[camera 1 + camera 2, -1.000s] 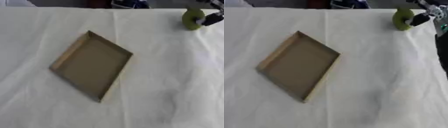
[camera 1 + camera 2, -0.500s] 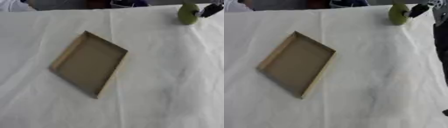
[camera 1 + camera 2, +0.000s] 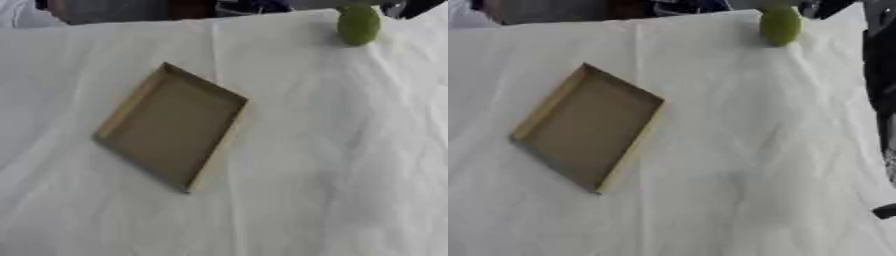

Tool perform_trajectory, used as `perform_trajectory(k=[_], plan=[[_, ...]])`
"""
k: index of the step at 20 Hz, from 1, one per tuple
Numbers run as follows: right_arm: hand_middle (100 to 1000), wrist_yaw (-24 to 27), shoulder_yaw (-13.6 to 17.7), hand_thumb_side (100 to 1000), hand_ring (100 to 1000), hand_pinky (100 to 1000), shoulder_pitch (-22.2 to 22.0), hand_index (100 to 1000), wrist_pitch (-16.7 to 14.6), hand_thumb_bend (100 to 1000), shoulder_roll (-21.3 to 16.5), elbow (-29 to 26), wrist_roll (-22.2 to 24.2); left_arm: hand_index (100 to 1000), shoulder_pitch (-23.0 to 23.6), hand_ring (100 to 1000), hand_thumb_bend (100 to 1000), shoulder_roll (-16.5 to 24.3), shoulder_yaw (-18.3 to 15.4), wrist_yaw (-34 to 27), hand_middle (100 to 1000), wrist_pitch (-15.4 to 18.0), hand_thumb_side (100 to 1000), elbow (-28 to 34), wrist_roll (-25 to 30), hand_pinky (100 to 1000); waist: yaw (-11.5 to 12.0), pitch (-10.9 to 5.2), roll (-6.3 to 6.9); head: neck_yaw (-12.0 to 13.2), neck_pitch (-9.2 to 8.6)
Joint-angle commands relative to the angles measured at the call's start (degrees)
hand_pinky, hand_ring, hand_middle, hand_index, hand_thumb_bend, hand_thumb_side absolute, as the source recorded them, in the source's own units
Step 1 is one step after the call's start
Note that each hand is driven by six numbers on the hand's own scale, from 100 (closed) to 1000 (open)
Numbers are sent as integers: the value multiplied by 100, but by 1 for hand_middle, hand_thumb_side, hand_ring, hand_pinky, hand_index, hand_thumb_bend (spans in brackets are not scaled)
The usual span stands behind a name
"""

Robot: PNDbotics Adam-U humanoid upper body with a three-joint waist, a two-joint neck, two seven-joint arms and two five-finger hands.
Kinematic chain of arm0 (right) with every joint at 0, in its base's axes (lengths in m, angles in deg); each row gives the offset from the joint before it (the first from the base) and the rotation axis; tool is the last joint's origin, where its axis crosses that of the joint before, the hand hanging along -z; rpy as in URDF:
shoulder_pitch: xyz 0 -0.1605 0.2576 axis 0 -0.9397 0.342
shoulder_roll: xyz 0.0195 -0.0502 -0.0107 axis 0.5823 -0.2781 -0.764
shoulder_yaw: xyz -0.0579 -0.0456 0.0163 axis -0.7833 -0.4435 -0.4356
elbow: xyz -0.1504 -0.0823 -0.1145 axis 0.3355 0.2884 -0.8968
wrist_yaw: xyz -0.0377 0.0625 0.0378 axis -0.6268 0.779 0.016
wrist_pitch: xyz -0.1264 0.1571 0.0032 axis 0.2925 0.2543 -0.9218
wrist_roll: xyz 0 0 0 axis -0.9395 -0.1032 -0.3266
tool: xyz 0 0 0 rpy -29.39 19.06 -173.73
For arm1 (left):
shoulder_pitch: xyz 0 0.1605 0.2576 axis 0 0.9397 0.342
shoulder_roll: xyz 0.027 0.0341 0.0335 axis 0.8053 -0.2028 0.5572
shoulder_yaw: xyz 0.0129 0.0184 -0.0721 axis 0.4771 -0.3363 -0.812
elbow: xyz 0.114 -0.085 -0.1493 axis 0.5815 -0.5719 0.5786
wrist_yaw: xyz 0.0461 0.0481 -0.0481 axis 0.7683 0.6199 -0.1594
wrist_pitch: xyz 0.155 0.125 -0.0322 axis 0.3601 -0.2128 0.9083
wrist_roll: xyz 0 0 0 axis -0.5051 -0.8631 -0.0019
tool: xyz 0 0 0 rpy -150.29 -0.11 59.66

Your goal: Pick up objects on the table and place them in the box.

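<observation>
A shallow brown cardboard box (image 3: 171, 127) lies open and askew on the white cloth, left of the middle, with nothing in it. A green rounded object (image 3: 359, 25) is at the far right, near the table's back edge. My right hand (image 3: 413, 7) shows as a dark shape in the top right corner, just right of and above the green object. Most of the hand is cut off by the picture's edge, and I cannot make out whether it holds the object. My right arm (image 3: 880, 80) runs down the right edge of the right eye view. The left hand is out of sight.
A wrinkled white cloth (image 3: 332, 165) covers the whole table. Dark clutter (image 3: 114, 9) lies beyond the back edge. A small dark part (image 3: 884, 211) pokes in at the lower right of the right eye view.
The green object has moved a little left, and my right hand has risen a little. The box has stayed where it was.
</observation>
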Motion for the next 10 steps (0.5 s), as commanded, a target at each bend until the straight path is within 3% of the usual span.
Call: perform_trajectory(k=[1,10], plan=[[859,187,21,100,916,869,157,921,-18,213,-85,-179,179,870,-35,774,113,558,108,-5,743,229,350,-432,-334,791,-5,-138,5,-7,-60],[869,144,-52,100,926,870,133,924,-101,241,0,-111,619,872,-198,795,106,948,661,-1,743,1033,369,-1820,-941,791,-1,-113,20,25,-458]])
